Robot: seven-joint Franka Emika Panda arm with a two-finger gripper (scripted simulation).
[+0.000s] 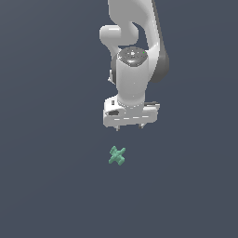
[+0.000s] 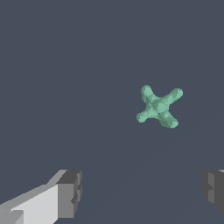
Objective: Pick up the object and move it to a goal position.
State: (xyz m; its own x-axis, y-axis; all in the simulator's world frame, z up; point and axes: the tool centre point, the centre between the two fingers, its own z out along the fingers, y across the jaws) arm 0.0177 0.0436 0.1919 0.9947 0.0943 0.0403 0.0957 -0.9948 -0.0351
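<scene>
The object is a small teal-green cross-shaped piece (image 1: 117,155) lying flat on the dark grey floor. My white gripper (image 1: 129,127) hangs above and a little behind it, not touching it. In the wrist view the piece (image 2: 159,107) lies ahead of the fingers, nearer the right one. The two dark finger pads (image 2: 70,192) stand wide apart with nothing between them, so the gripper (image 2: 142,192) is open and empty.
The white arm (image 1: 135,56) rises behind the gripper toward the top of the exterior view. The plain dark grey floor (image 1: 51,186) surrounds the piece on all sides. No goal marker shows.
</scene>
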